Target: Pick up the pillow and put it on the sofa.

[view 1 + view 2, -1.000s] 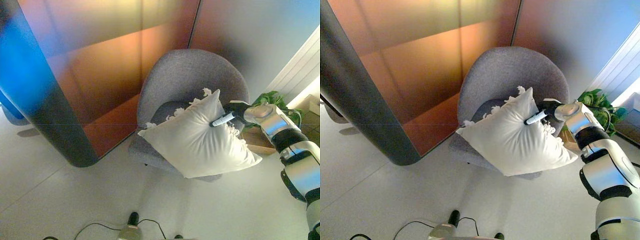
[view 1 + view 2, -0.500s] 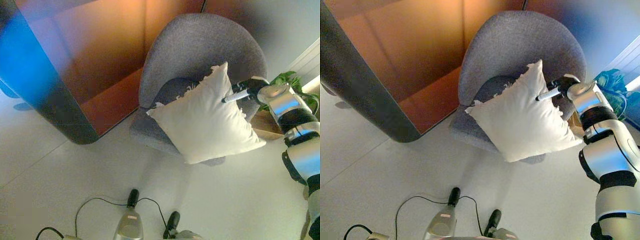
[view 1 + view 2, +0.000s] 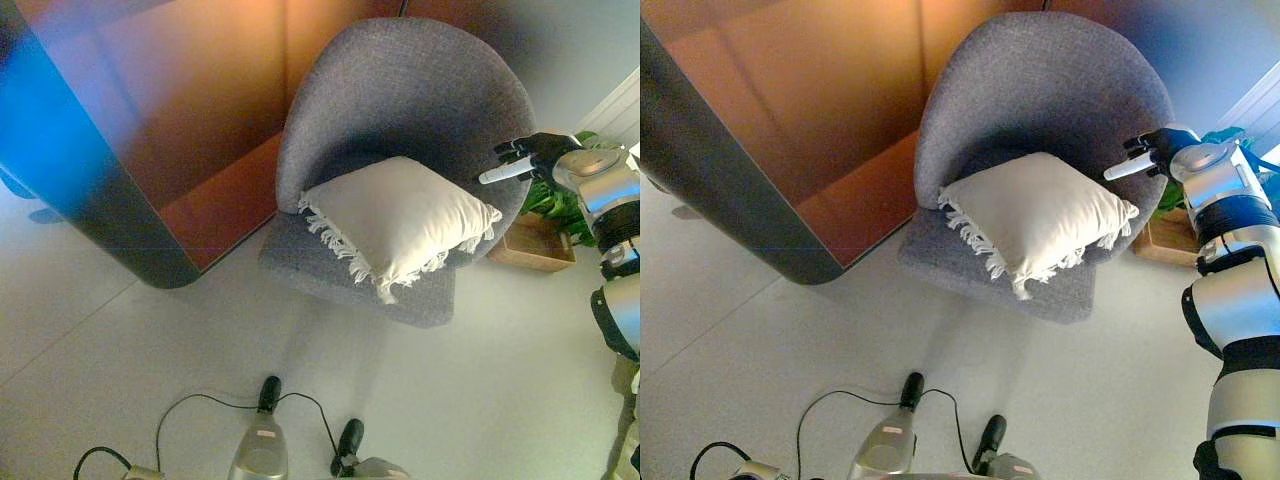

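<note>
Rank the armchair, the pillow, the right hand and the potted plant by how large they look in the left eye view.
1. Armchair
2. Pillow
3. Right hand and potted plant: similar, and the plant is partly hidden, so unranked.

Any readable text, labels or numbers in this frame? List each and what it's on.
None: no words, labels, numbers or signs can be read in either view.
The white pillow, the grey sofa, the wooden panel wall and the right robot hand show no print.
</note>
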Controlling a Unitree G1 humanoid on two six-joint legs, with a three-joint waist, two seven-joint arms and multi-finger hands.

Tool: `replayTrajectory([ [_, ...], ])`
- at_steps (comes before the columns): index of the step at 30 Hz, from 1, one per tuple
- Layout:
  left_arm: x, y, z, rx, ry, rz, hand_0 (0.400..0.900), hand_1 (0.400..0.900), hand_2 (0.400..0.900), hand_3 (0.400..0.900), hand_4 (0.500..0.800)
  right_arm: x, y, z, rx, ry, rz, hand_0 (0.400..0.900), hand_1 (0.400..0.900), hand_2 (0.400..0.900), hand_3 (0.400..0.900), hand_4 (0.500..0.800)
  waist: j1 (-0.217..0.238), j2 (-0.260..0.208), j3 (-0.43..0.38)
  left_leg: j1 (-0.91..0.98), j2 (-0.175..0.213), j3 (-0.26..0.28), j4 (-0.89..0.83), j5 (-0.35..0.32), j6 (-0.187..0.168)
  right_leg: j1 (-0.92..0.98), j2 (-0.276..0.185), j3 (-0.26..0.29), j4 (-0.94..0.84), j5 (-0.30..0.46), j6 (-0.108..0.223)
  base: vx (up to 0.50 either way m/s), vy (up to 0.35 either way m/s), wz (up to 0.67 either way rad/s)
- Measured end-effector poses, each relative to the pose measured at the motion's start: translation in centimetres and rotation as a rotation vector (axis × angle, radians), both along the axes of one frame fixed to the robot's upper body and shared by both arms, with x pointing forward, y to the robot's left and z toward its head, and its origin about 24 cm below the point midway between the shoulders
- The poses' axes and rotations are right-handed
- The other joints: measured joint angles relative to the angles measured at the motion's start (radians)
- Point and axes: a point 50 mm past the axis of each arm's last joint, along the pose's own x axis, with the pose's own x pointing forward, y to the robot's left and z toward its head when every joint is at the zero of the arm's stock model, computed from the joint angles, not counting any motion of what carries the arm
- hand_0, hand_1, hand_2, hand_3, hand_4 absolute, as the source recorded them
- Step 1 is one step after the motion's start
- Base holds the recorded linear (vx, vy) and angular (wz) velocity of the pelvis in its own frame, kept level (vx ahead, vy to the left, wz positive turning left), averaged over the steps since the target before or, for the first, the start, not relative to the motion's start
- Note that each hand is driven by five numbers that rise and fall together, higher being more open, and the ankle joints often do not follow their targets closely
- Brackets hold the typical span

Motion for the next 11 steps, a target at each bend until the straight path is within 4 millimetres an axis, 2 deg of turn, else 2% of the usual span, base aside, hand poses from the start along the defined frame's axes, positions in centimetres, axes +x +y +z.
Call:
replayTrajectory([
  [6, 0.3, 0.0, 0.0, -0.006, -0.03, -0.012, 0.9, 0.9, 0.9, 0.9, 0.8, -0.3, -0.6, -0.3, 0.061, -0.03, 0.012, 0.9, 0.9, 0.9, 0.9, 0.8, -0.002, 0.006, -0.002, 0.005, 0.001, 0.014, 0.0, -0.003, 0.002, -0.003, -0.001, 0.013, 0.0, 0.001, -0.002, -0.01, 0.002, -0.06],
  [9, 0.4, -0.1, 0.0, -0.009, -0.047, -0.02, 0.9, 0.9, 0.9, 0.9, 0.8, -0.8, -1.3, -2.4, 0.169, -0.047, 0.014, 0.9, 0.9, 0.9, 0.9, 0.8, 0.0, 0.011, -0.006, 0.02, 0.0, 0.017, 0.0, -0.006, 0.003, 0.011, -0.002, 0.016, 0.0, 0.001, -0.001, 0.01, 0.028, -0.1],
  [11, 0.1, -0.1, -0.1, -0.011, -0.046, -0.019, 0.9, 0.9, 0.9, 0.9, 0.8, -1.6, -2.2, -4.8, 0.228, -0.036, -0.001, 0.9, 0.9, 0.9, 0.9, 0.8, 0.0, 0.019, -0.013, 0.033, -0.003, 0.02, 0.0, -0.009, 0.005, 0.022, -0.006, 0.02, 0.0, 0.001, -0.001, 0.02, 0.032, -0.09],
])
